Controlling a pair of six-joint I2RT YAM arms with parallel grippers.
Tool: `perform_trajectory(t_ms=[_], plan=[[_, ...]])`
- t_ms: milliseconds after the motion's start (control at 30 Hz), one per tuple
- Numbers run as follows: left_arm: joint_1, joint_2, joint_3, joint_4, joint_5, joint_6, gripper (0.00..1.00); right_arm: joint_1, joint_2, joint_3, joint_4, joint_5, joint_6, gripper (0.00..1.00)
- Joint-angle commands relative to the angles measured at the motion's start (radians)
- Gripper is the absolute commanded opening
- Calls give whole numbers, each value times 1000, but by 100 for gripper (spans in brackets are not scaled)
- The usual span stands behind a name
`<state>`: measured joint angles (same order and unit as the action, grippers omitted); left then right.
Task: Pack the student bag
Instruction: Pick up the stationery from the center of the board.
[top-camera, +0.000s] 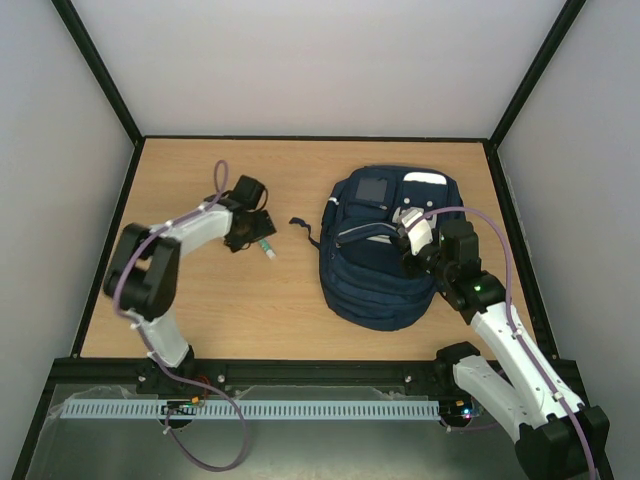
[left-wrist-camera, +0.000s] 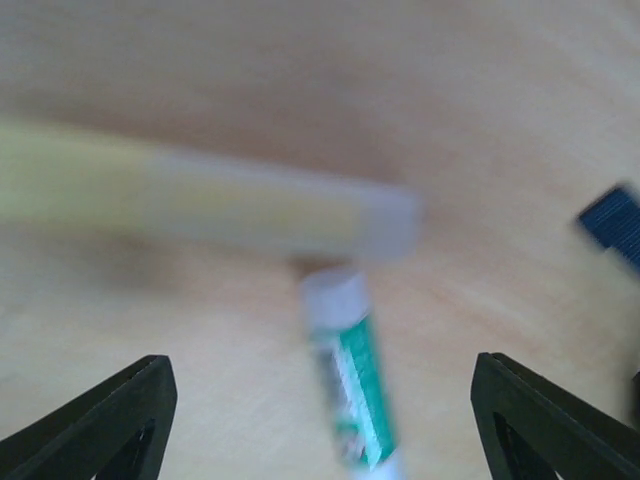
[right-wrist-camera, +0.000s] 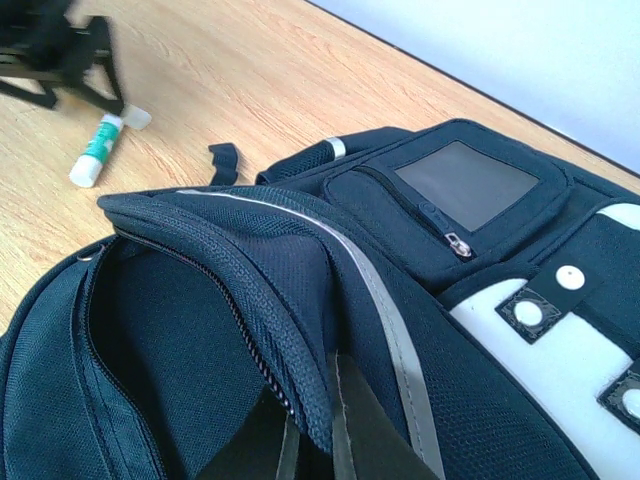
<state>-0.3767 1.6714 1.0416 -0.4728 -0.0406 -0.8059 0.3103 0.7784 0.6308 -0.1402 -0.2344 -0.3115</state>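
The navy student bag (top-camera: 385, 250) lies flat at the centre right of the table, its main zip open. My right gripper (top-camera: 412, 240) is shut on the edge of the bag's open flap (right-wrist-camera: 300, 370) and holds it lifted, so the dark inside (right-wrist-camera: 170, 370) shows. My left gripper (top-camera: 250, 235) is open and low over the table. A green and white glue stick (left-wrist-camera: 352, 375) lies between its black fingers (left-wrist-camera: 100, 420). The stick also shows in the top view (top-camera: 267, 249) and in the right wrist view (right-wrist-camera: 100, 150).
A blurred pale yellowish bar (left-wrist-camera: 200, 200) lies across just beyond the glue stick. A loose blue strap end (top-camera: 300, 224) of the bag lies on the wood between stick and bag. Black frame posts and white walls ring the table.
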Motion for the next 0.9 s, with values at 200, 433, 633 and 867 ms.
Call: perform_trajectory(t_ms=[200, 433, 633, 867], plan=[[-87, 424, 458, -309, -97, -192, 75, 5, -8, 20, 32, -55, -1, 1], [-87, 424, 383, -281, -81, -216, 68, 5, -2, 18, 31, -64, -5, 1], [-116, 378, 300, -251, -80, -195, 67, 5, 7, 20, 28, -63, -9, 1], [-145, 323, 228, -169, -63, -134, 77, 5, 10, 21, 26, -65, -11, 2]])
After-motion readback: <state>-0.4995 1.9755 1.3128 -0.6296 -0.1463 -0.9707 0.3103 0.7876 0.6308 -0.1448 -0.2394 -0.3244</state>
